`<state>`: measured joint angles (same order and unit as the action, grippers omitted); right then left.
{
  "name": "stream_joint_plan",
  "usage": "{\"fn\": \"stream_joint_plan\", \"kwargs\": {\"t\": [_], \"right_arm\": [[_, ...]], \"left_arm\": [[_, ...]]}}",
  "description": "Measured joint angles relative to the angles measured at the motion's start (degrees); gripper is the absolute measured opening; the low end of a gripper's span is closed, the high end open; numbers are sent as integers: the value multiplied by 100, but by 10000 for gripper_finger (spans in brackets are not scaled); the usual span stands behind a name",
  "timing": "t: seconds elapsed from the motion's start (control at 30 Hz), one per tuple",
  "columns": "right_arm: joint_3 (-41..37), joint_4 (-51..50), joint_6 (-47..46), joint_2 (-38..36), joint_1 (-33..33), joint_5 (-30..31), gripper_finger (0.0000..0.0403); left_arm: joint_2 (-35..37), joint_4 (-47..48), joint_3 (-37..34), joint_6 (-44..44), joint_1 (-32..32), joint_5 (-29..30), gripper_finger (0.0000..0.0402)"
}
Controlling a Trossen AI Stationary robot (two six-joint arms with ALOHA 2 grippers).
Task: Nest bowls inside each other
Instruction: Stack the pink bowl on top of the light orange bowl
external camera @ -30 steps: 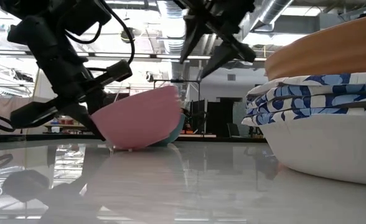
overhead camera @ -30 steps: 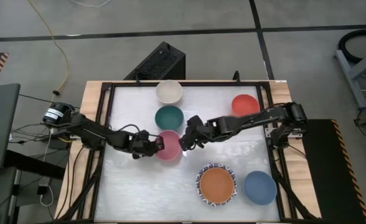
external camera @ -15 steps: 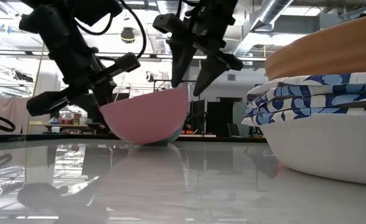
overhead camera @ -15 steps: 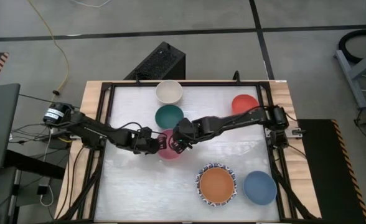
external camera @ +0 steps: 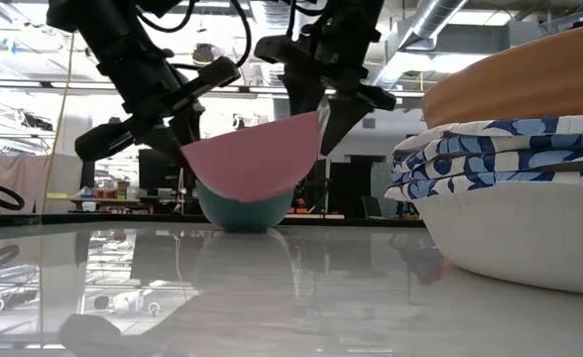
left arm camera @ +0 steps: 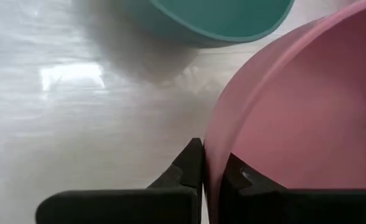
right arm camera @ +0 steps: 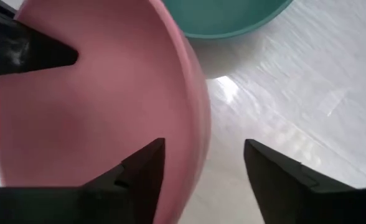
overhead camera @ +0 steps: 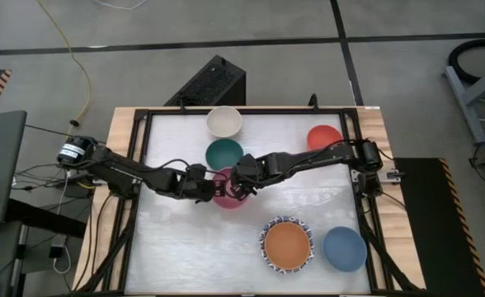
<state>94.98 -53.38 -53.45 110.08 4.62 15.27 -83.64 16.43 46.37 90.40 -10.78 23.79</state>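
Observation:
A pink bowl hangs tilted above the table's middle, in front of a dark green bowl that stands on its base. My left gripper is shut on the pink bowl's left rim. My right gripper is open at the bowl's right rim, with one finger over the inside and the other finger outside; neither plainly touches it. An orange bowl sits inside a blue-and-white patterned bowl at the near right. My left gripper pinches the pink bowl's rim on its left side, one finger inside the bowl and one outside. The fingers come slanting down from the table's left. The bowl hangs clear of the table, tilted, with its right rim higher.
A cream-white bowl stands at the far middle and a red bowl at the far right. A blue bowl sits at the near right beside the patterned stack. The near left of the table is bare.
My left gripper has risen and rolled with the pink bowl, which earlier rested tilted on the table and now hangs clear of it. My right gripper has moved toward the table's left and down, coming to straddle the bowl's right rim.

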Motion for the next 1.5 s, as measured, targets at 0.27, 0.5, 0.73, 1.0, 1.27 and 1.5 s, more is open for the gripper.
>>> {"fn": "stream_joint_plan", "kwargs": {"t": [0.27, 0.5, 0.73, 1.0, 1.27, 1.5], "right_arm": [[0, -24, -39, 0, 0, 36, 83], [-7, -44, -120, 4, -20, 90, 16], [-11, -50, 49, 4, 8, -102, 6], [-11, -74, 172, 2, 20, -212, 6], [-7, -496, 1026, -9, -291, -351, 5], [-7, -488, 1970, -132, -678, -725, 5]], "left_arm": [[0, -14, 15, 6, 0, 78, 0], [9, -44, 24, -97, -3, 90, 7], [11, -64, 22, -604, -2, 73, 85], [112, -69, 8, -912, 12, 89, 221], [898, -121, 3, -1723, 7, 233, 280], [1743, -120, 3, -2275, -153, 675, 281]]}}
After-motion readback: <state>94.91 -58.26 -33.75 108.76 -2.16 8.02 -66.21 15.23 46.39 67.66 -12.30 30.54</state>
